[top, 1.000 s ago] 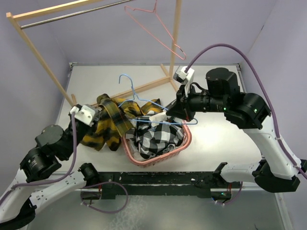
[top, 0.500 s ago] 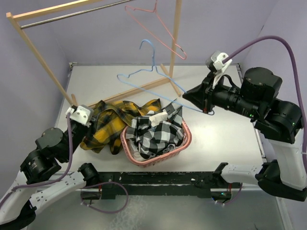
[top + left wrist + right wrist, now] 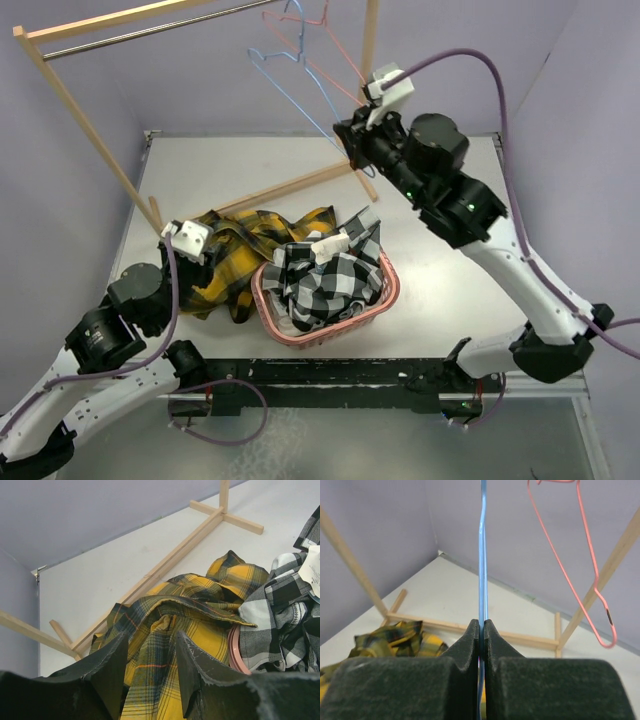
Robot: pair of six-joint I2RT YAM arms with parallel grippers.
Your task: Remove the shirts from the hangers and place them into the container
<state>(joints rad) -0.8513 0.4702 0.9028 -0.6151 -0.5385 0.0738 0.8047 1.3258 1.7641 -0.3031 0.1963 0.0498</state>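
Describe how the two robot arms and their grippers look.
The left arm and right arm have white shells joined by black round joints. A purple cable runs along each, and a white camera block sits at each wrist. The left gripper and right gripper have black rough-edged fingers.

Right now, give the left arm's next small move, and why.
Probably lower the left gripper and close it on the yellow plaid shirt: its jaws stand open over a fold, and that shirt lies mostly on the table outside the pink laundry basket, where the black and white shirt already sits.
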